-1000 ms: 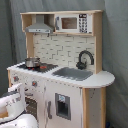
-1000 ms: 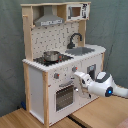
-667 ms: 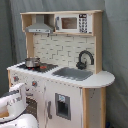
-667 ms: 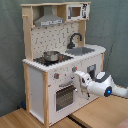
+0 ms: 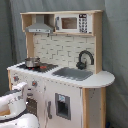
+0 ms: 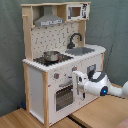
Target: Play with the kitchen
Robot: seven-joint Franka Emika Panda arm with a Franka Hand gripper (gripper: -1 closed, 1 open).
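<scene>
The kitchen [image 6: 62, 55] stands upright on a wooden floor [image 6: 100, 112] before a grey-green curtain [image 6: 112, 25], and it fills most of both exterior views.

The second exterior view shows the arm best. Its white gripper [image 6: 80, 84] is pressed close to the front panel, just beside the oven door [image 6: 64, 95] and below the knobs [image 6: 56, 76]. The fingers are released, not clenched. This view also shows a blue light on the arm [image 6: 103, 91] and the whole oven window.

The first exterior view shows other things: the grey sink [image 5: 74, 73], the black faucet [image 5: 85, 57], and a second small door with a dark window [image 5: 62, 106] under the sink. Here the arm [image 5: 17, 100] is only a white shape at the first exterior view's lower left, covering part of the oven front.

A small metal pot [image 5: 32, 62] sits on the stove (seen in both exterior views). The microwave [image 5: 74, 23] and the hood [image 5: 40, 27] are high on the shelf, well apart from the gripper.

The rounded end of the counter [image 5: 102, 80] sticks out at the first exterior view's right. In front of the kitchen the floor gives open room.
</scene>
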